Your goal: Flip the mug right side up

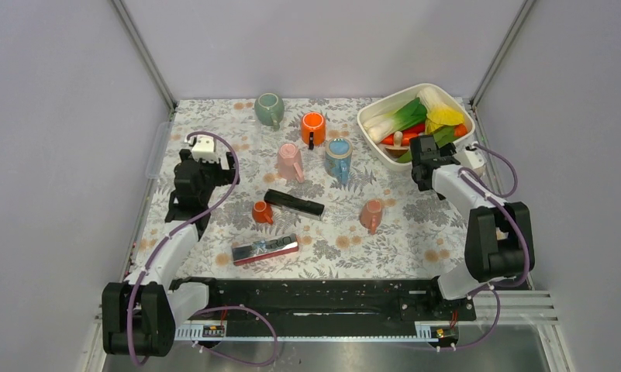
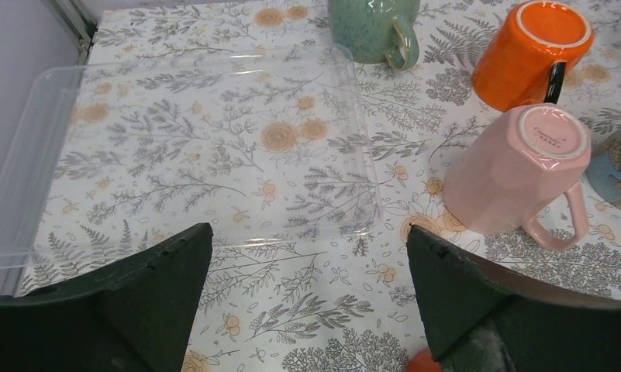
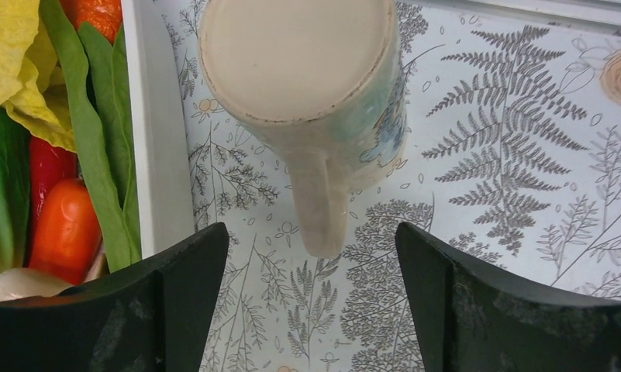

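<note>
A tub [image 1: 367, 126] holding vegetables [image 1: 419, 116] is set at the table's [image 1: 415, 236] far right corner. Left of it four mugs are grouped: a far-left mug [image 1: 269, 109] and a far-right mug [image 1: 313, 129], with a near-left mug [image 1: 290, 161] and a near-right mug [image 1: 338, 158] before them. Nearer still, a bar [image 1: 294, 203] is laid between a left cup [image 1: 261, 212] and a right cup [image 1: 371, 215], with a flat pack [image 1: 264, 249] before it. A tray [image 2: 214, 147] is laid at the left edge.

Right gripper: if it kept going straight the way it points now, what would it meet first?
Most likely the handle of the upside-down cream-white mug, which lies straight ahead between the open fingers of the right gripper; depth is unclear.
</note>
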Controlling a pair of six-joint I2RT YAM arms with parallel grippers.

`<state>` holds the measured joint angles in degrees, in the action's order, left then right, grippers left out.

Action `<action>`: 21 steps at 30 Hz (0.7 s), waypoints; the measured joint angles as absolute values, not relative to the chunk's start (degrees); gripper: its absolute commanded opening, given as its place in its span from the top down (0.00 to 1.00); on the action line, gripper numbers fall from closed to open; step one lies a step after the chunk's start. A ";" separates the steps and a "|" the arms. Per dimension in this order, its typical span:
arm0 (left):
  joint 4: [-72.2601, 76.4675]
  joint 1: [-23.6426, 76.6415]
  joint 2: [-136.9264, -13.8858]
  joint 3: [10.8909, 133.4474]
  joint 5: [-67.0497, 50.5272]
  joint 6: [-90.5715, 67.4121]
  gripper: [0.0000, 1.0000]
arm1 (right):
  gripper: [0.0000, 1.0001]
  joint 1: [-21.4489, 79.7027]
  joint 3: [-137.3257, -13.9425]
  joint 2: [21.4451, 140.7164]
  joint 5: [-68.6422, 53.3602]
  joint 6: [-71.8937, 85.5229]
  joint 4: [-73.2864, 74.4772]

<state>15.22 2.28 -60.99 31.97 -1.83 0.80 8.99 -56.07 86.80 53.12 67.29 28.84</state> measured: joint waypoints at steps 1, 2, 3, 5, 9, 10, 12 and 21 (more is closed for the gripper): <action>15.25 2.28 -60.23 31.68 -2.15 0.80 0.01 | 0.14 8.99 -56.97 87.92 53.10 68.38 29.56; 15.25 2.28 -59.64 31.51 -2.44 0.80 0.01 | 0.15 8.99 -57.52 88.79 53.08 69.52 30.06; 15.18 2.28 -59.27 31.46 -2.70 0.80 0.01 | 0.16 8.99 -58.02 89.78 53.06 71.05 30.72; 15.16 2.28 -59.13 31.46 -3.09 0.78 0.01 | 0.18 8.88 -58.30 91.20 52.97 73.84 32.03; 14.66 2.28 -59.13 31.46 -3.75 0.78 0.01 | 0.21 8.40 -58.61 94.50 51.92 79.18 35.38; 14.61 2.28 -59.13 31.46 -3.99 0.78 0.01 | 0.21 8.19 -58.89 95.29 51.51 79.94 36.01; 14.59 2.28 -59.13 31.46 -4.58 0.78 0.01 | 0.22 7.81 -60.01 96.88 51.20 81.01 37.34; 13.08 2.28 -59.13 31.48 -6.68 0.78 0.01 | 0.59 4.93 -64.31 99.42 47.13 84.29 40.58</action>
<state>13.08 2.28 -59.13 31.48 -6.68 0.78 4.93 -64.31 99.42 47.13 84.29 40.58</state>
